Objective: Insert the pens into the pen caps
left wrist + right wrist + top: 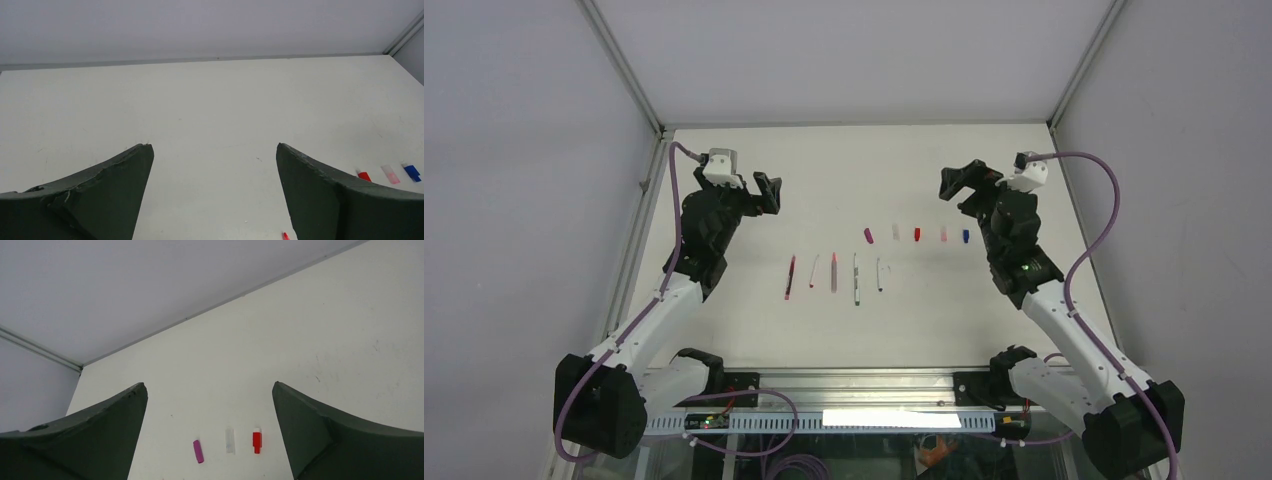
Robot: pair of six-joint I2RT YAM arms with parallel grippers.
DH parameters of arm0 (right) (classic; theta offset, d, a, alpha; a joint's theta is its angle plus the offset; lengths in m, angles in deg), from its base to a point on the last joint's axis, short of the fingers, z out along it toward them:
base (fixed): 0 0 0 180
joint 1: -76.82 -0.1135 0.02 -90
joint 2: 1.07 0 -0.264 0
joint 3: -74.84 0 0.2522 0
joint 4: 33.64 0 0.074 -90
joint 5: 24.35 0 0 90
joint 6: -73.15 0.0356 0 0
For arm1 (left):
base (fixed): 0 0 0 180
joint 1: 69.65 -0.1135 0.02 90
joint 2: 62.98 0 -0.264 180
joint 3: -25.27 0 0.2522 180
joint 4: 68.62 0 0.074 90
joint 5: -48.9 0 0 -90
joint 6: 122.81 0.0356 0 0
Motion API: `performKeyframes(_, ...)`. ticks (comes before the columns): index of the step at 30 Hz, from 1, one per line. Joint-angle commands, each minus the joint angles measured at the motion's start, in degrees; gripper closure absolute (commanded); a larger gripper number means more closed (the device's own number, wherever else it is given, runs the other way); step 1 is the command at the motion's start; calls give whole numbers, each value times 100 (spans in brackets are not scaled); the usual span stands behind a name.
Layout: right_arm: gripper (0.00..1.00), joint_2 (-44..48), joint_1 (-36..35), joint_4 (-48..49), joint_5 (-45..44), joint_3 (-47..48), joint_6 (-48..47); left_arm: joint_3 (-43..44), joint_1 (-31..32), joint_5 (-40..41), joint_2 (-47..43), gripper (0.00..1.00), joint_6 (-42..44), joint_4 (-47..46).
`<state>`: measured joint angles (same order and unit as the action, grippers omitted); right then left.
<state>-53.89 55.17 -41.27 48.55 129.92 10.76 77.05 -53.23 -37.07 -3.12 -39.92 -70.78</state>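
Robot lab test cell: white table (864,180), plain grey walls (524,150), aluminium rail (874,385) and purple cabling (774,465) at bottom of frame.

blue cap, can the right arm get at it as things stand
Probably yes: the blue cap lies at the right end of its row, close to the open, empty right pincer, with nothing between them.

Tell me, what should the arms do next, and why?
Probably lower the left gripper toward the dark red pen, the nearest to it. It and the right gripper are open and hold nothing; the five pens lie uncapped in a row, with the caps in their own row beyond them.
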Motion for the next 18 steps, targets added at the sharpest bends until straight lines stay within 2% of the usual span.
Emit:
performKeyframes(1,0,4,-41,306,-494,80,142,278,-17,-120,-20,1,-96,-202)
performKeyframes(8,0,379,-37,789,133,-360,-548,329,-17,-370,105,1,-229,-65)
performKeyframes(12,1,254,-28,477,480,-162,-634,248,-17,-539,1,1,-435,55)
performKeyframes(15,1,53,-32,371,585,-46,-599,674,-17,-430,84,2,-989,1401)
performKeyframes(18,1,25,-32,368,663,-19,-573,915,3,-1062,390,6,-1572,2430)
